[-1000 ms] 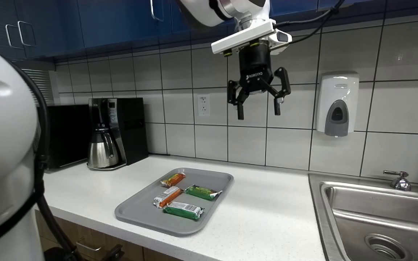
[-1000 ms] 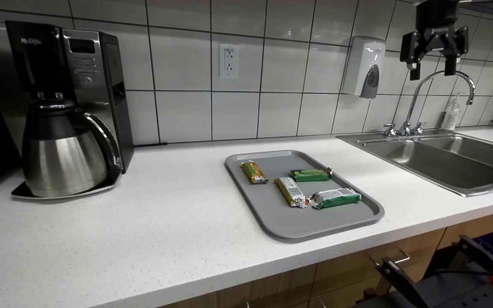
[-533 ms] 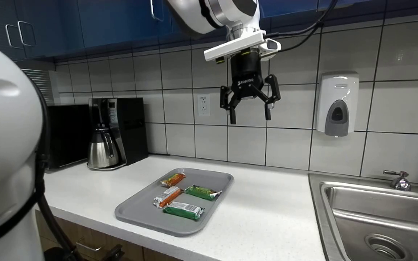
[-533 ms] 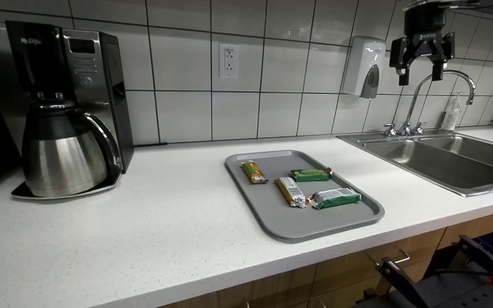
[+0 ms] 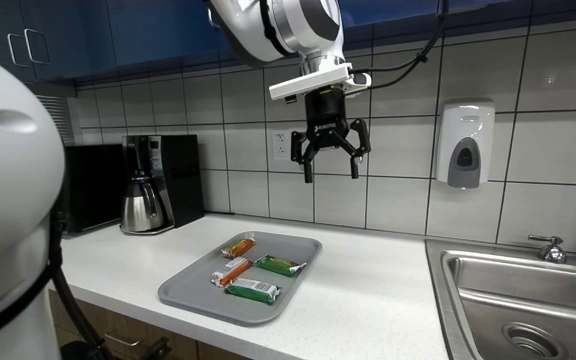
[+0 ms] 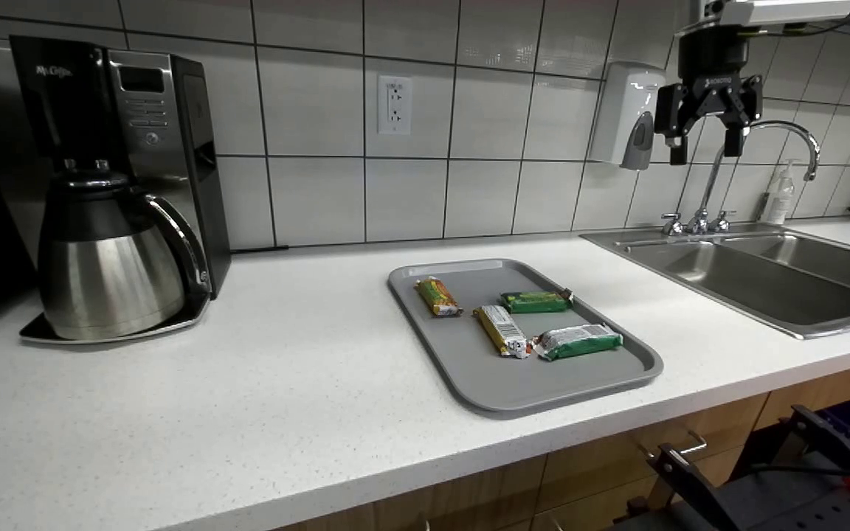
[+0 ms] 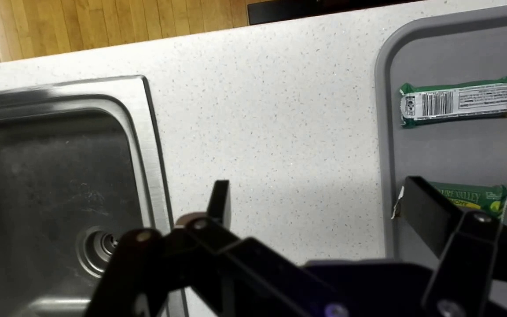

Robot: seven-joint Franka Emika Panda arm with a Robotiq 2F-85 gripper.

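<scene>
Hovering gripper [image 5: 331, 179]: I hang well above the white counter [image 5: 363, 300], my fingers [image 7: 434, 215] pointing down and spread wide, with nothing held between them
Gap between my fingers: in the wrist view it frames a strip of counter, with the gray tray [image 7: 384, 132] to one side and the steel sink [image 7: 148, 141] opposite
Face-up green bar [image 7: 478, 196]: well below me, near the tray's rim on the sink side; in the wrist view it is the closest bar to my fingertips, and one finger partly hides it
Barcoded green bar [image 7: 460, 103]: also below and to the side of me, white label up, nearer the counter's front edge than the face-up one
White-labelled orange bar [image 5: 231, 271]: past the green pair from where I hang, one end close to the barcoded bar; whether they touch I cannot tell
Corner orange bar [image 5: 239, 248]: by the tray's rim at the wall end, on the coffee maker [image 5: 183, 180] side, apart from the other three
Gray tray: flat on the counter, lower than my fingertips and off toward the coffee maker, with all four bars lying on it
Tiled wall [image 5: 340, 200]: it stands behind my gripper in both exterior views, with a white soap dispenser [image 5: 465, 142] and a power outlet [image 6: 394, 105] fixed to it
</scene>
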